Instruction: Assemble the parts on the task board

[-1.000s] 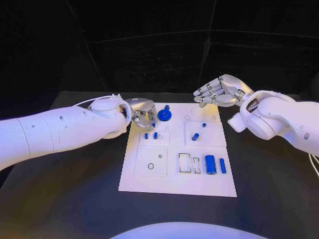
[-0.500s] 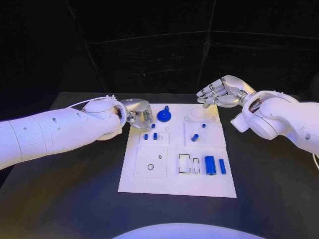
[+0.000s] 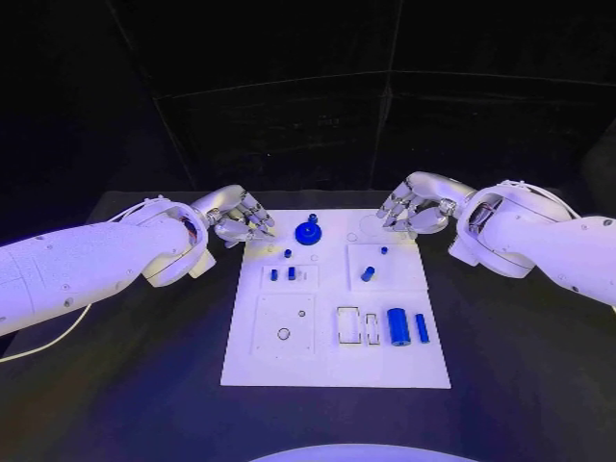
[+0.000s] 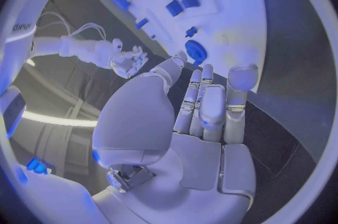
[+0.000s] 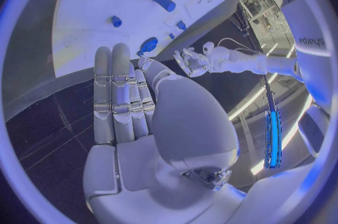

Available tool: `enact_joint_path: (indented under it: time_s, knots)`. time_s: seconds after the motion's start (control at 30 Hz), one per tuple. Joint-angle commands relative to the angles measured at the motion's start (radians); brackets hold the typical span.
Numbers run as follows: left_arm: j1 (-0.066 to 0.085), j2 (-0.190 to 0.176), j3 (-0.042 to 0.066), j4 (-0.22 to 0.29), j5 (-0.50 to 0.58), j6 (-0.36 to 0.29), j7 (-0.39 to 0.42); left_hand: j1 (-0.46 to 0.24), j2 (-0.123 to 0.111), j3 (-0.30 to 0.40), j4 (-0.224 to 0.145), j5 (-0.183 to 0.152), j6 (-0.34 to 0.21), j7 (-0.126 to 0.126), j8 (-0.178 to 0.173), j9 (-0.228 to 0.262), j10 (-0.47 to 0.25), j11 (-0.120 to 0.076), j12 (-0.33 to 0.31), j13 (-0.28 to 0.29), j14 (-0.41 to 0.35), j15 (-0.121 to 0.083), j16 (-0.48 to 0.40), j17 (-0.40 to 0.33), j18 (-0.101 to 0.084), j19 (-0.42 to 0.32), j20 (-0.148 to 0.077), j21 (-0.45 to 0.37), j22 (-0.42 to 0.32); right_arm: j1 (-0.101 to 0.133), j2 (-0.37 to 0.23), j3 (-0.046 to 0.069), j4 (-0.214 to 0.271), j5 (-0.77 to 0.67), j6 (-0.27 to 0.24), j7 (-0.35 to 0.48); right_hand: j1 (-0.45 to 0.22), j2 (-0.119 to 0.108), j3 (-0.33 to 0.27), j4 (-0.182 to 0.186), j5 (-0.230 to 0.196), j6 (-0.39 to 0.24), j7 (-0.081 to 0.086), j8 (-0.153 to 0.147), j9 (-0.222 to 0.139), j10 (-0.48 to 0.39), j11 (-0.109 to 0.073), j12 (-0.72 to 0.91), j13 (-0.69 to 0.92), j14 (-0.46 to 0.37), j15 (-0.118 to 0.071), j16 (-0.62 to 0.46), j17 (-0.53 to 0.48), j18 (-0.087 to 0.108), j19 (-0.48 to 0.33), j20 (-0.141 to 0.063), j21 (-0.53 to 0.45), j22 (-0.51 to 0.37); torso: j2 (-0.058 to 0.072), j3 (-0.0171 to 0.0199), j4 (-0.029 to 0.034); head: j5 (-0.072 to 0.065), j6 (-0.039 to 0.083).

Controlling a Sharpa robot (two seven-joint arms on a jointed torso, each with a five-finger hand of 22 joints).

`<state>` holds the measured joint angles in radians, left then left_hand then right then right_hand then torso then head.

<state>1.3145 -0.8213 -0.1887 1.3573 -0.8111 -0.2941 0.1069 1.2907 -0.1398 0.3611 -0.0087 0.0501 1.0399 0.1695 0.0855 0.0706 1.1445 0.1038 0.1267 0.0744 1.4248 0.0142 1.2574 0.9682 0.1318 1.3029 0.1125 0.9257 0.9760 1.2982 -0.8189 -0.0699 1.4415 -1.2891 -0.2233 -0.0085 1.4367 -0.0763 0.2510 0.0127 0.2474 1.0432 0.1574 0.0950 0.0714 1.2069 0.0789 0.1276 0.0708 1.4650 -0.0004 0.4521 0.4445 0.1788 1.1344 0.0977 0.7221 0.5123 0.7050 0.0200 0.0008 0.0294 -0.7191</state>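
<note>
The white task board (image 3: 322,361) lies mid-table. A blue round part (image 3: 308,231) stands near its far edge, also seen as the round part (image 4: 195,50) in the left wrist view. Two small blue pegs (image 3: 282,274) stand left of centre, a short blue peg (image 3: 368,274) lies to their right, and a thick blue cylinder (image 3: 397,329) with a slim one (image 3: 421,326) lies at the near right. My left hand (image 3: 239,219) hovers just off the board's far left corner, fingers partly curled, holding nothing. My right hand (image 3: 412,207) hovers at the far right corner, likewise holding nothing.
The black table (image 3: 128,366) surrounds the board on all sides. The board has rectangular slots (image 3: 349,324) and a round hole (image 3: 283,334) in its near half. Both white forearms reach in from the sides beside the board's far half.
My left hand has drawn back leftward off the board's far left area, away from the round part. My right hand has come down closer to the board's far right corner.
</note>
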Motion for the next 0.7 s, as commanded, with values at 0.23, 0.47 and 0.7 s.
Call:
enact_joint_path:
  time_s: [0.23, 0.47, 0.7]
  knots:
    - [0.001, -0.028, 0.0, 0.036, 0.743, 0.066, 0.366, 0.024, 0.037, -0.002, -0.004, 0.001, 0.015, 0.001, 0.008, 0.003, -0.005, -0.003, 0.008, 0.001, -0.036, 0.0, -0.042, -0.068, 0.031, -0.045, 0.004, -0.095, -0.079, -0.02, 0.015, 0.0, 0.01, -0.421, 0.034, -0.128, -0.039, -0.024, 0.03, 0.008, -0.008, -0.007, -0.001, -0.023, -0.003, -0.049, 0.007, -0.026, -0.003, 0.044, -0.003, 0.268, 0.19, -0.041, 0.092, 0.0, 0.293, 0.322, 0.0, -0.0002, -0.0015, -0.012, 0.012]
    - [0.0, -0.036, 0.0, 0.06, 0.792, 0.082, 0.401, 0.028, 0.042, -0.004, -0.005, 0.001, 0.019, -0.001, 0.011, 0.003, 0.004, -0.006, 0.017, 0.004, -0.043, -0.001, -0.05, -0.082, 0.035, -0.054, 0.003, -0.116, -0.096, -0.028, 0.02, -0.001, 0.015, -0.463, 0.072, -0.146, -0.052, -0.035, 0.046, 0.012, -0.019, -0.024, 0.006, -0.027, -0.002, -0.079, 0.017, -0.035, -0.004, 0.042, 0.006, 0.501, 0.389, -0.069, 0.147, 0.01, 0.461, 0.518, 0.001, -0.0014, 0.0005, -0.016, 0.011]
    - [-0.002, -0.042, 0.0, 0.078, 0.8, 0.086, 0.411, 0.031, 0.043, -0.004, -0.006, 0.002, 0.02, -0.002, 0.012, 0.003, 0.006, -0.007, 0.02, 0.004, -0.045, -0.002, -0.051, -0.084, 0.035, -0.056, 0.002, -0.121, -0.099, -0.037, 0.024, -0.001, 0.02, -0.47, 0.104, -0.142, -0.053, -0.036, 0.051, 0.01, -0.022, -0.024, 0.012, -0.025, -0.001, -0.092, 0.023, -0.037, -0.005, 0.034, 0.011, 0.557, 0.432, -0.074, 0.152, 0.016, 0.498, 0.561, 0.002, -0.0011, 0.0012, -0.018, 0.007]
